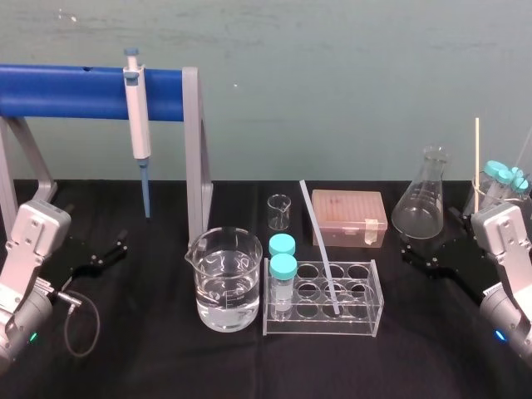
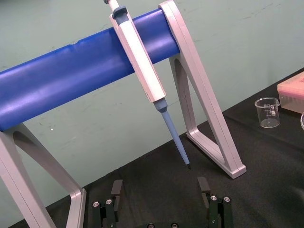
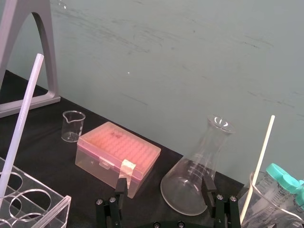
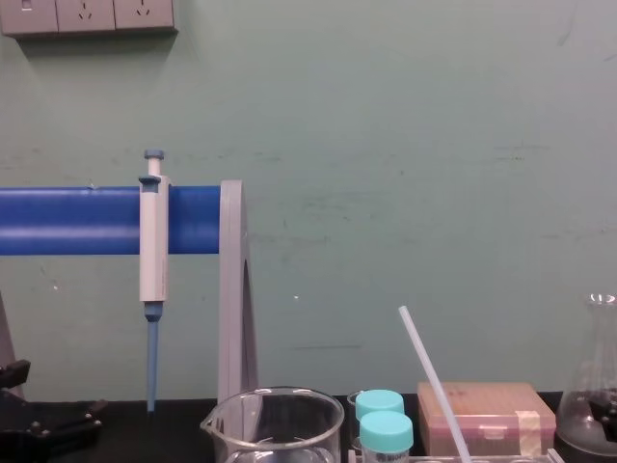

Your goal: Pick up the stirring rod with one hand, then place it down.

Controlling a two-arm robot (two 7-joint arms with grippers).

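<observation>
though aslant, stirring rod (image 1: pixel 319 245) in rack (image 1: pixel 359 324)

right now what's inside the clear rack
The rack holds two teal-capped tubes at its left end, the front tube covering the rear tube's lower part, and the stirring rod leaning out of a hole farther right.

One pipette (image 1: pixel 138 125), one stirring rod (image 1: pixel 319 247), one conical flask (image 1: pixel 422 204), one pink tip box (image 1: pixel 349 218), one tube rack (image 1: pixel 359 324), two teal-capped vials (image 1: pixel 283 278) in it.

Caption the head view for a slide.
Stirring rod leans in the tube rack; left hand and right hand wait open at either side.
</observation>
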